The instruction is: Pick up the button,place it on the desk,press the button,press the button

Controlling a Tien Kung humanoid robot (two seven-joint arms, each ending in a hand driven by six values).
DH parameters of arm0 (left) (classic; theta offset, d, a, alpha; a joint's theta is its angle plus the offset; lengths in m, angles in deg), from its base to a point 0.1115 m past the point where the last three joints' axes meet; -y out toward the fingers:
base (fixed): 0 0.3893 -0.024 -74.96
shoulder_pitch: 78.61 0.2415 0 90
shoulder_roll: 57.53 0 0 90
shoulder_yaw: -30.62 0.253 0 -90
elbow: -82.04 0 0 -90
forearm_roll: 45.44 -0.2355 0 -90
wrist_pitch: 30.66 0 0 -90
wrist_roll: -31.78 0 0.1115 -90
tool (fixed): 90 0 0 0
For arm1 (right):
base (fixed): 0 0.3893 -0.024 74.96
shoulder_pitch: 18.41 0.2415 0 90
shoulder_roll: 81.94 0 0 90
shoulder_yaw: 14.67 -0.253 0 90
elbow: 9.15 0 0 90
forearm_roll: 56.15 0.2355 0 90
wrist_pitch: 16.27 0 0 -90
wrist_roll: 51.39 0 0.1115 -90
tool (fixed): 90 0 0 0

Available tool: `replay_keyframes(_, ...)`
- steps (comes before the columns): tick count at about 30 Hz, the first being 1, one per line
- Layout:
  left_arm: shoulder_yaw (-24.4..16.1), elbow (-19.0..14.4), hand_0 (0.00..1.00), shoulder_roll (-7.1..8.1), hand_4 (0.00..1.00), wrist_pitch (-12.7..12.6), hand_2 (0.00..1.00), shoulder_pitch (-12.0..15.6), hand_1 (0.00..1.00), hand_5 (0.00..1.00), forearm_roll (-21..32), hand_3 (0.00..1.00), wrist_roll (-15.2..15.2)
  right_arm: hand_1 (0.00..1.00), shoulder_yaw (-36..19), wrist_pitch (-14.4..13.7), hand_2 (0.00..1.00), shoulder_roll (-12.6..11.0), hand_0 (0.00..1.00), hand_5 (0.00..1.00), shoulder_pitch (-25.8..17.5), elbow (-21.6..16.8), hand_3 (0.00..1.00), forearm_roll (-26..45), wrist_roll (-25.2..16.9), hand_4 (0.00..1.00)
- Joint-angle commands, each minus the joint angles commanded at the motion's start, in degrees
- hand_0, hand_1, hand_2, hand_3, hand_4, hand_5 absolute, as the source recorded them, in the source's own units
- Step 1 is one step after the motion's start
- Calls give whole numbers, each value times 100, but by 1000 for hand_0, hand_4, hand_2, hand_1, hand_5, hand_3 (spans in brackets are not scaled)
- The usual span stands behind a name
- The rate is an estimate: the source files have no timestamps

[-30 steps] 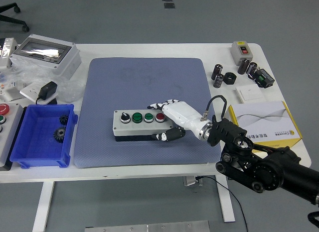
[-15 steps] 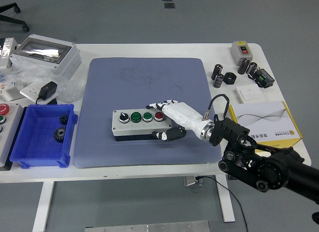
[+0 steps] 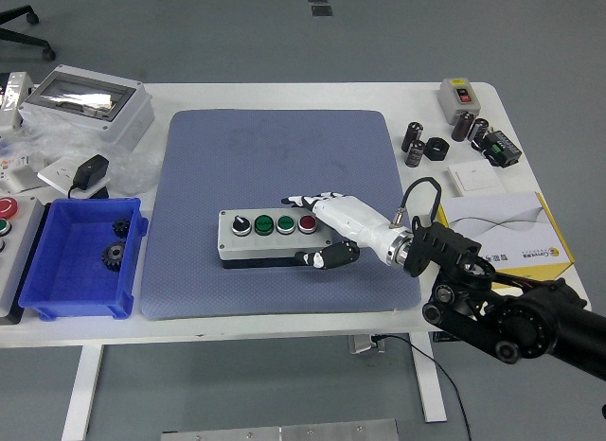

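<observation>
A grey button box (image 3: 248, 243) with a black selector knob, two green buttons and a red button (image 3: 307, 222) lies flat on the blue-grey mat (image 3: 275, 157), near the mat's front middle. My right hand (image 3: 312, 230), white with black fingertips, comes in from the lower right and grips the box's right end. Its fingers (image 3: 305, 201) lie along the far edge by the red button, and the thumb (image 3: 322, 259) presses against the near side. My left arm does not appear.
A blue bin (image 3: 57, 294) holding black gears sits front left, with a grey enclosure (image 3: 87, 104) and black adapter (image 3: 91, 170) behind it. A yellow-white carton (image 3: 502, 231) lies to the right, with capacitors (image 3: 415, 143) and a small switch box (image 3: 461, 96) at back right.
My right hand and the button box in it have shifted slightly right and toward the near edge. The grip looks the same.
</observation>
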State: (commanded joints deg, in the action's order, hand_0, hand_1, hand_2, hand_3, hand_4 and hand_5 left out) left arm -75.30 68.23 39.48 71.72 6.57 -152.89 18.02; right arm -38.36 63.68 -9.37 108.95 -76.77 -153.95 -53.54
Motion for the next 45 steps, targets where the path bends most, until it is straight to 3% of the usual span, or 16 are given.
replay_keyframes(15,-105,-52,660,16,355,168,491,-2,547,2,-98,560,-6,907,-193,346,951,-49,976,89,17,-126,998,-141,105,571)
replay_keyframes(16,-107,-57,660,17,346,175,489,-2,545,2,-100,559,-14,983,-204,364,998,-57,998,74,17,-142,998,-155,113,695)
replay_keyframes(18,-114,-69,660,19,346,198,489,-4,545,2,-112,559,-37,983,-233,418,998,-94,998,74,19,-212,998,-185,137,695)
replay_keyframes(21,-129,-79,660,25,346,226,489,-17,545,2,-136,559,-58,983,-292,537,998,-209,998,74,26,-378,998,-153,174,695)
replay_keyframes(22,-137,-79,658,29,347,236,487,-25,545,2,-149,560,-55,998,-333,605,998,-292,998,137,24,-481,998,-98,193,800)
replay_keyframes(31,-130,-88,658,47,338,262,486,-25,542,2,-128,560,-46,998,-1111,1450,998,-1201,998,154,-238,-1506,998,872,360,816)
replay_keyframes(37,-116,-115,659,37,340,260,484,-19,542,2,-79,558,-100,998,-1716,1928,998,-1289,998,160,-335,-1575,998,1718,359,820)
replay_keyframes(40,-115,-109,659,30,339,246,482,-26,542,2,-52,557,-96,998,-1726,1686,998,-1287,998,163,-321,-1576,998,1874,597,807)
replay_keyframes(43,-99,-108,659,27,339,220,482,-26,542,2,-5,557,-104,998,-1483,1293,998,-1320,998,163,-264,-1734,998,1414,984,807)
replay_keyframes(45,-71,-121,659,28,339,200,482,-14,542,2,46,557,-141,998,-1367,1461,998,-1322,998,163,-180,-1893,998,1109,1280,807)
